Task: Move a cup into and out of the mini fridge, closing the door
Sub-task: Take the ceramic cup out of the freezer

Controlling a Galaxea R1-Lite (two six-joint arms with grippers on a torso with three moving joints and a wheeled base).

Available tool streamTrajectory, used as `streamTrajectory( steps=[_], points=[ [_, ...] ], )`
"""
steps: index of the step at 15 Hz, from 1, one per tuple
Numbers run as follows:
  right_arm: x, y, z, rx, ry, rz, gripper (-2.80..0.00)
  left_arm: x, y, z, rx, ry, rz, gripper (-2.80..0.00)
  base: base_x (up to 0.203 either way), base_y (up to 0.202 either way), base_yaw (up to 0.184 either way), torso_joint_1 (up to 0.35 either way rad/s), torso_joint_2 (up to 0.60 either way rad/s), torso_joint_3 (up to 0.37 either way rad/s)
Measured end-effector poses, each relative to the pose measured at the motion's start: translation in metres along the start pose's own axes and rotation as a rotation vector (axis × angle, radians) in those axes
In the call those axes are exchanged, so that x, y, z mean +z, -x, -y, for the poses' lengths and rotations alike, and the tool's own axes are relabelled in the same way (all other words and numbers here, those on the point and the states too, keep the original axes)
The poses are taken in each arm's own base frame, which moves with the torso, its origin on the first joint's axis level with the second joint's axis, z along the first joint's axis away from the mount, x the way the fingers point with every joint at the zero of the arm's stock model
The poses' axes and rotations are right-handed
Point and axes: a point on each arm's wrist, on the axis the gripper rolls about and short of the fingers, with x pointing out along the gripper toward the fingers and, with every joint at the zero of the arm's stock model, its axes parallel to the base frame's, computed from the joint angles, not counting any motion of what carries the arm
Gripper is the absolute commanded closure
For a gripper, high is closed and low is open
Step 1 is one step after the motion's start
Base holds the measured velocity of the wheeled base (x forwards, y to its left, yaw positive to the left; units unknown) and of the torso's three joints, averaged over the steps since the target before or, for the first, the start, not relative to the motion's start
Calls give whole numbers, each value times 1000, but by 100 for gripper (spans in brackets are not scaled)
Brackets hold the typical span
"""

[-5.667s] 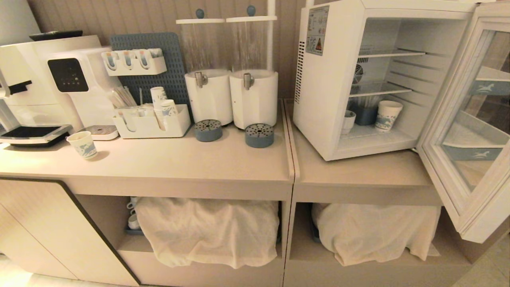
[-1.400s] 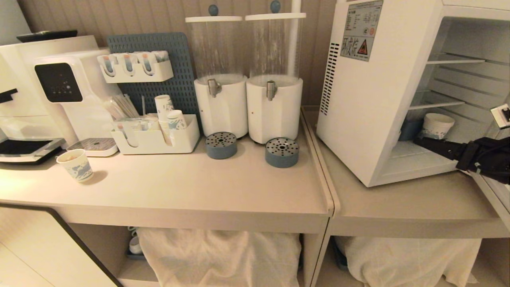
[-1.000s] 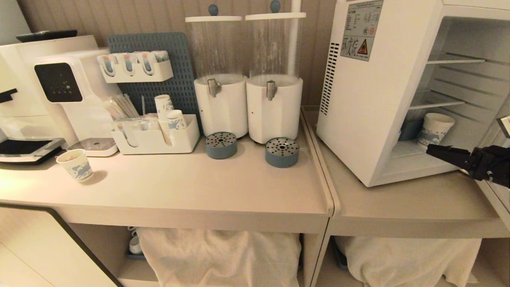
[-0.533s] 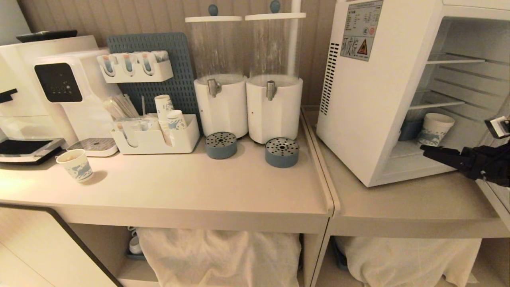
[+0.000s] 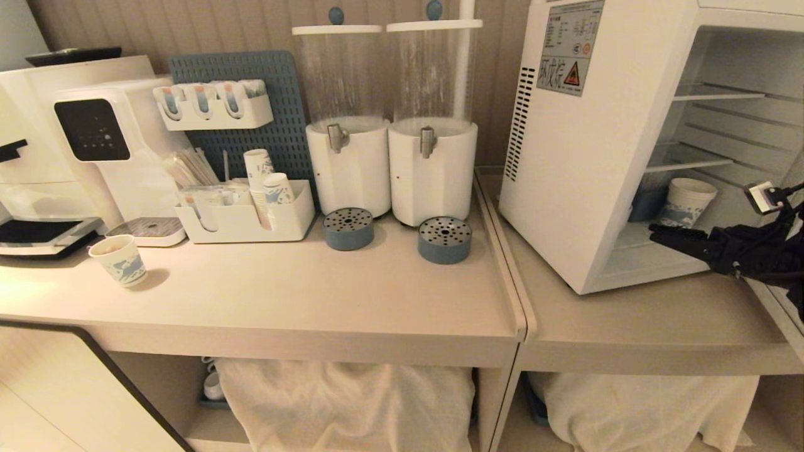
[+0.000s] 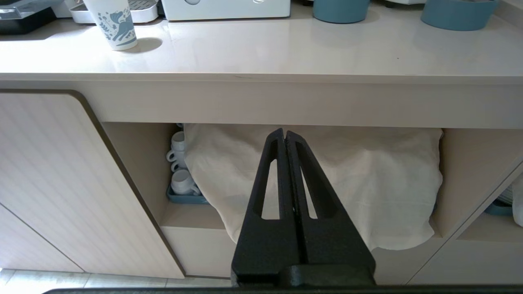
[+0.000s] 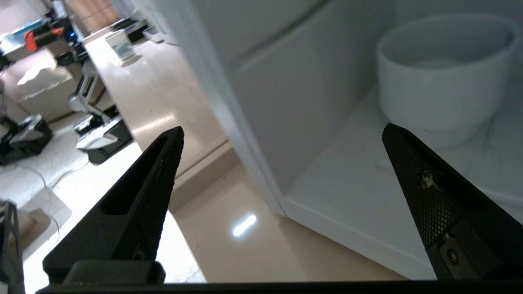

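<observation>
R gripper [image 7: 282, 130] wide apart, cup [image 7: 441, 73] ahead

The mini fridge [image 5: 584, 157] stands open on the right end of the counter [image 5: 314, 295], with a patterned paper cup [image 5: 686, 201] and a blue container [image 5: 646, 202] on its floor under the wire shelves. The right gripper [image 5: 659, 233] reaches in from the right edge, its dark tip at the fridge's front opening, just in front of the paper cup. Left of the fridge are two white drink dispensers [image 5: 389, 163], an organiser tray [image 5: 245, 220] and another paper cup [image 5: 119, 260] standing alone.
</observation>
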Motion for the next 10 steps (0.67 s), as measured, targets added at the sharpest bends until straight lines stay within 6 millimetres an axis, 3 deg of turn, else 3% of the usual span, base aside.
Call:
streamTrajectory(
  steps=[7, 10],
  points=[
    [-17, -18, -1, -323, -4, 11, -280, 0, 0, 0, 0, 0, 0, 0, 0, 0, 0, 0, 0, 0],
    [-20, -25, -2, -329, 47, -1, -280, 0, 0, 0, 0, 0, 0, 0, 0, 0, 0, 0, 0, 0]
  ],
)
